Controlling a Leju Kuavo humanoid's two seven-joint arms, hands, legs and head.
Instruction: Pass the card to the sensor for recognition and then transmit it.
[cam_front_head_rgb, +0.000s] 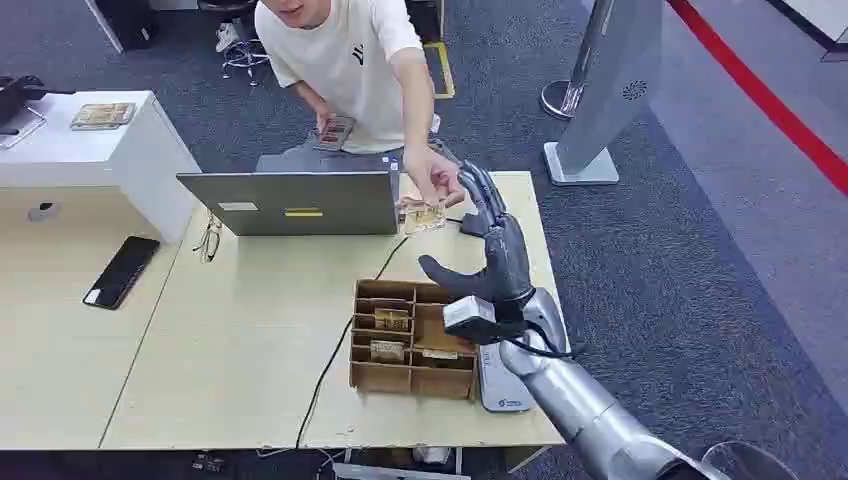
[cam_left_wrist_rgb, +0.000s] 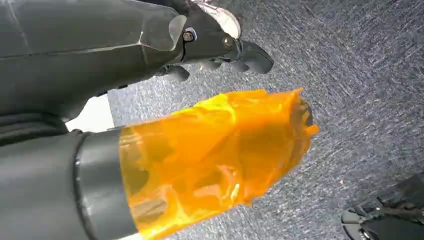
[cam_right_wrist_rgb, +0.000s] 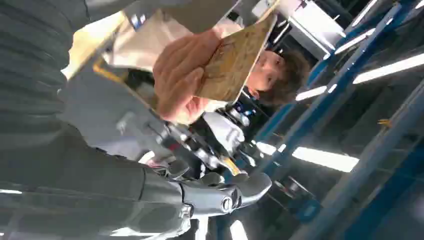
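**A:** ok so nearest the robot on the right of the wooden table (cam_front_head_rgb: 220, 340) there's the sensor (cam_front_head_rgb: 497, 385), that flat grey pad with a blue logo, lying just right of the wooden box (cam_front_head_rgb: 412, 340) with compartments. A few cards sit in the box's left and middle slots. A black cable (cam_front_head_rgb: 335, 360) runs from the near table edge up past the box toward the laptop.

**B:** and the right hand?

**A:** right hand (cam_front_head_rgb: 497, 245) is raised above the table past the box, fingers spread apart and stretched toward the far side, thumb sticking out to the left. Holding nothing. The card (cam_front_head_rgb: 424, 213) is right at its fingertips, but it's pinched in the person's hand (cam_front_head_rgb: 435, 180), not the robot's. In the right wrist view you see the same card (cam_right_wrist_rgb: 235, 57) in the person's fingers, with the robot's thumb (cam_right_wrist_rgb: 235, 192) apart from it.

**B:** left hand?

**A:** left hand (cam_left_wrist_rgb: 200, 42) is hanging over grey carpet, dark fingers look stretched out but honestly can't tell for sure. There's some orange film wrapped on a part next to it.

**B:** further back?

**A:** grey laptop (cam_front_head_rgb: 300, 200) at the far table edge, glasses (cam_front_head_rgb: 209, 240) just left of it, black phone (cam_front_head_rgb: 121, 271) on the table to the left
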